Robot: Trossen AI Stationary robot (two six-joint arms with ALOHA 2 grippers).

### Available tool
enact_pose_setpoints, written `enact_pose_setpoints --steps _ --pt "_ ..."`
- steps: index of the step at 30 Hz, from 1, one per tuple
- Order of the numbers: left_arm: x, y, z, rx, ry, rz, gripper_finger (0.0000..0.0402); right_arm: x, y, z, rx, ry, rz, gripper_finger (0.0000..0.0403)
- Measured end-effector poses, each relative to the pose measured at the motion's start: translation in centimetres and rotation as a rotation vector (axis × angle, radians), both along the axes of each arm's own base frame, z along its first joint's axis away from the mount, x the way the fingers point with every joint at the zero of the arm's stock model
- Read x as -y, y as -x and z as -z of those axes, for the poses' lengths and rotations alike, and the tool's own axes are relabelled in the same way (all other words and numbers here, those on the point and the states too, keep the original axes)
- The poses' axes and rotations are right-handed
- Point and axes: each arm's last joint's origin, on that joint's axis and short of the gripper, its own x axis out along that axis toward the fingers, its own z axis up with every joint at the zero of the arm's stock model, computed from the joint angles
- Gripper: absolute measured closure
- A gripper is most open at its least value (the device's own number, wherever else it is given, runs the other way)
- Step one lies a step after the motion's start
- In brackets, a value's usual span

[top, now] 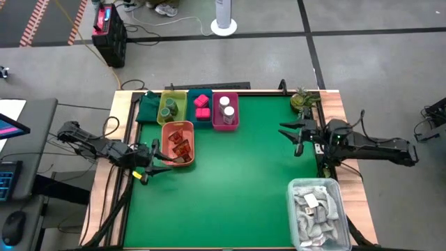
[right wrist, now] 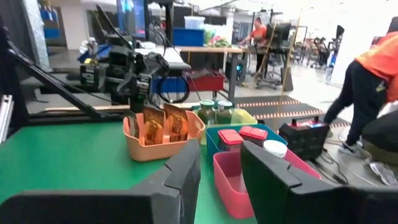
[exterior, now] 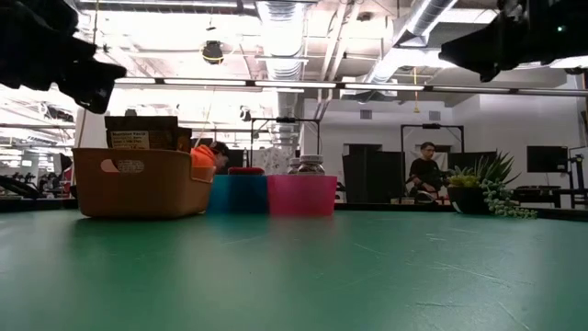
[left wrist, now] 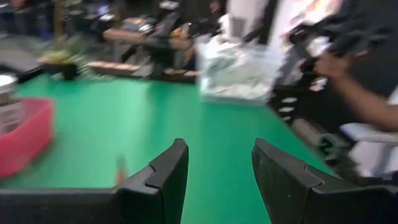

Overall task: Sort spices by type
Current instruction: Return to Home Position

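My left claw (left wrist: 217,155) and right claw (right wrist: 219,152) both gape, empty; upper centre of the high view, red-brown sachets (top: 180,145), greenish glass jars (top: 169,106), bright pink boxy packs (top: 202,106) and white-capped little jars (top: 226,108) occupy separate coloured plastic bins (top: 224,127), so I judge sorting complete.

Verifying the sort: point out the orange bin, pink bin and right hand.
orange bin (right wrist: 163,149): right wrist view, front wall.
pink bin (exterior: 301,196): low view, front wall.
right hand (top: 288,137): high view, between fingertips.
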Motion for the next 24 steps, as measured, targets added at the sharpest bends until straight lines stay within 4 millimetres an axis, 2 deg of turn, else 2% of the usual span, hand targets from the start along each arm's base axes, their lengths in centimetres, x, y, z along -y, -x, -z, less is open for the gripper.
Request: enact_pose_setpoints --steps 5,9,18,21,24 --pt "0.4 -0.1 0.6 0.088 0.005 0.111 0.0233 -0.3 0.7 0.9 0.037 0.009 -0.064 0.0268" --pt "0.4 -0.1 1.2 0.068 -0.002 0.128 0.0233 -0.5 1.3 1.2 0.076 0.017 -0.101 0.0282" --pt "0.5 -0.1 1.3 0.072 -0.021 0.138 0.0233 -0.7 2.7 2.4 0.175 0.012 -0.1 0.0316" --pt "0.5 -0.1 1.3 0.073 -0.05 0.132 0.0233 -0.6 2.5 3.0 0.165 -0.018 -0.093 0.0324" --pt "0.5 -0.1 1.5 0.063 -0.09 0.148 0.0233 -0.5 2.1 4.5 0.12 -0.073 -0.096 0.0327"
